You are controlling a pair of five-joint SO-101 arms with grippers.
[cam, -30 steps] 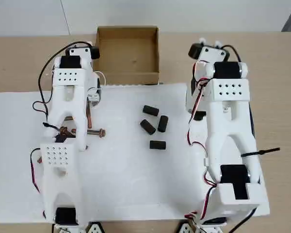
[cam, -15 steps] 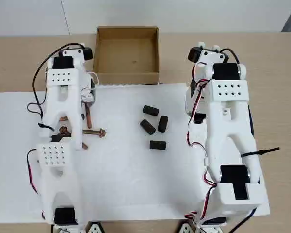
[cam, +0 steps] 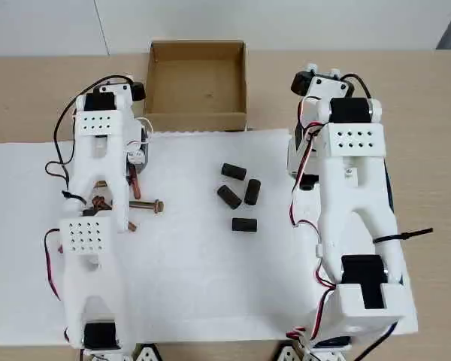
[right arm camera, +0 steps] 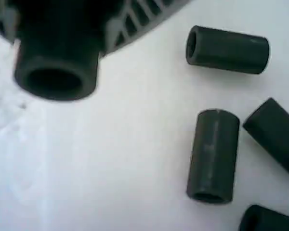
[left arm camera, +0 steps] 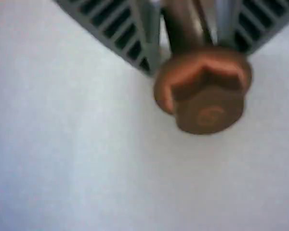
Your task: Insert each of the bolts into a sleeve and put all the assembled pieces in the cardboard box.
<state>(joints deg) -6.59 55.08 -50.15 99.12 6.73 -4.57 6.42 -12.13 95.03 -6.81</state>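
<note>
Left pincer is clamped on a copper bolt by its shank, head hanging free, while my right pincer grips a black sleeve well off to its right across the surface, so I'd next align shank with bore.

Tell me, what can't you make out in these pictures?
Bolt pile, high view: the left arm covers it, so no count.
Held bolt, left wrist view: shank cut off by the edge.
Held sleeve, right wrist view: rear end cut off by the edge.
Two loose sleeves, right wrist view: cut off by the edge.
</note>
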